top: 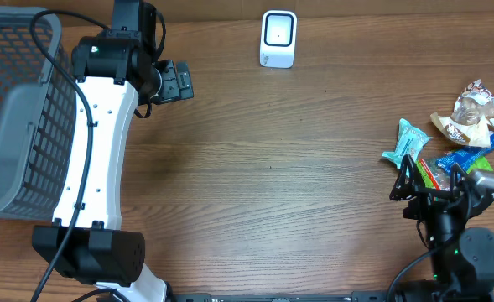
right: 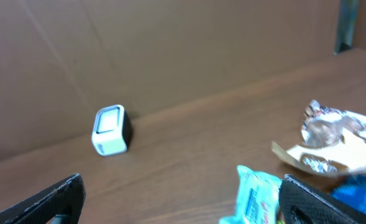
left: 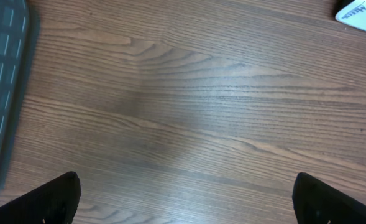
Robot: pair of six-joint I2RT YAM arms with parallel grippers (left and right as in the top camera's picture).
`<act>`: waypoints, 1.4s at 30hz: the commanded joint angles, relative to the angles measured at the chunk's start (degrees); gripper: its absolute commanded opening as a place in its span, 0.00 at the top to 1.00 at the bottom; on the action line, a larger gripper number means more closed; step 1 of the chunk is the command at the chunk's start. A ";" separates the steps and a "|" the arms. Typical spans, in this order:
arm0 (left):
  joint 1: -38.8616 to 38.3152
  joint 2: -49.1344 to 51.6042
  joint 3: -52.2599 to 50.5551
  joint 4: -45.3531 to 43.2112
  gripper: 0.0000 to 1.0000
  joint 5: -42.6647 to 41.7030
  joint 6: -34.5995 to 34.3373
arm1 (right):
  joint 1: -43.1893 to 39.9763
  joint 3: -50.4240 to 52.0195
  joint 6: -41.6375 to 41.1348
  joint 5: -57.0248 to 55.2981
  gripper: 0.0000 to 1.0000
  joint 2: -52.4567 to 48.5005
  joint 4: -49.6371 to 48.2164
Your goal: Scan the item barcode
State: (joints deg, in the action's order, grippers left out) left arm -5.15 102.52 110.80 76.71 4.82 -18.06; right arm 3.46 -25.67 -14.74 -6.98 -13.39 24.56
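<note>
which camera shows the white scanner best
The overhead view: the scanner is whole and sharp, seen from above. The right wrist view shows the scanner whole but blurred; the left wrist view catches only its corner.

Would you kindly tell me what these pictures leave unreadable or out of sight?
Barcodes on the teal snack packet and crinkled clear wrapper: too small overhead, blurred at the right wrist.
Blue plastic packet: partly under the right claw overhead.
Grey mesh basket: cut off by the overhead's left edge.
White box-shaped scanner: only a corner shows at the left wrist.
</note>
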 commanded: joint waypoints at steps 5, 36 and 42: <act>-0.13 -0.52 0.90 -0.07 0.00 0.24 -0.17 | 2.05 13.81 0.13 -7.13 0.00 7.72 -8.85; -0.13 -0.52 0.90 -0.07 0.00 0.26 -0.17 | 2.05 25.22 -0.09 3.69 0.00 13.22 -20.22; -0.11 -0.52 0.90 -0.07 0.00 0.24 -0.17 | 2.05 25.22 -0.09 3.69 0.00 13.22 -20.22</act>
State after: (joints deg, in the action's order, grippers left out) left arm -5.15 102.52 110.80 76.73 4.80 -18.09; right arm 5.04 -1.06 -14.81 -3.38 -0.80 4.62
